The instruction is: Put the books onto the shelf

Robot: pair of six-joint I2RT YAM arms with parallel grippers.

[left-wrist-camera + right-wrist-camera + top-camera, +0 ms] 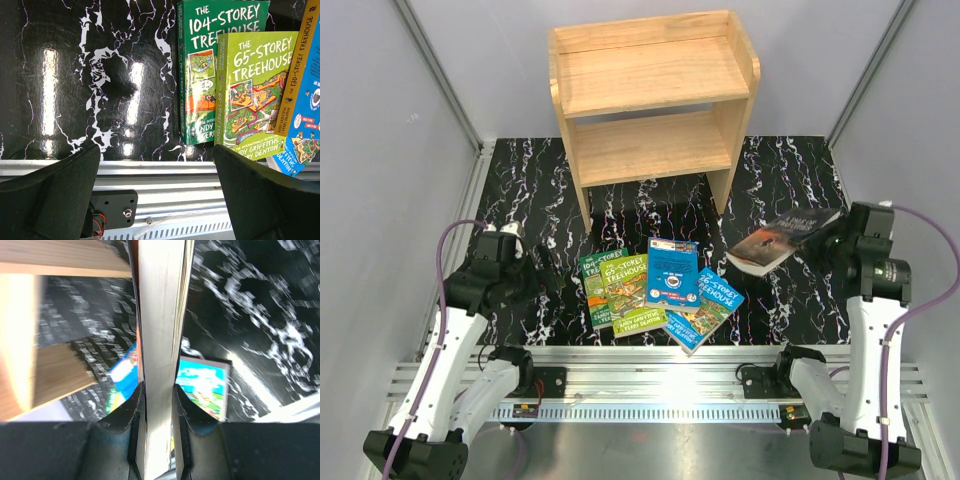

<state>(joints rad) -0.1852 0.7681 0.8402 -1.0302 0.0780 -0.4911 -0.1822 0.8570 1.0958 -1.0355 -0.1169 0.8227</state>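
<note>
Near edge: left end effector fully released, jaws wide with nothing between them, low over the black marbled tabletop, just left of the loose books. In front of the arm bases, four books lie flat in an overlapping fan: 104-Storey Treehouse, 65-Storey Treehouse lapping over it, blue book with the white circle, and blue-green book partly under that one. Further out, right side: right end effector clenched on the dark book. The book is lifted clear of the tabletop and gripped at one edge, the rest jutting toward centre. Wrist view shows the page block pinched between both fingers. Far: shelf, no book on either tier yet, its right side panel nearest the carried book. Judgement: the step in hand is carrying the dark book to the shelf, with four to follow. To do it well, come round to the open front, not across the side panel. Lead with the free edge and keep the book level so it cannot droop in the edge grip. Seat it well onto a tier before letting go.
</note>
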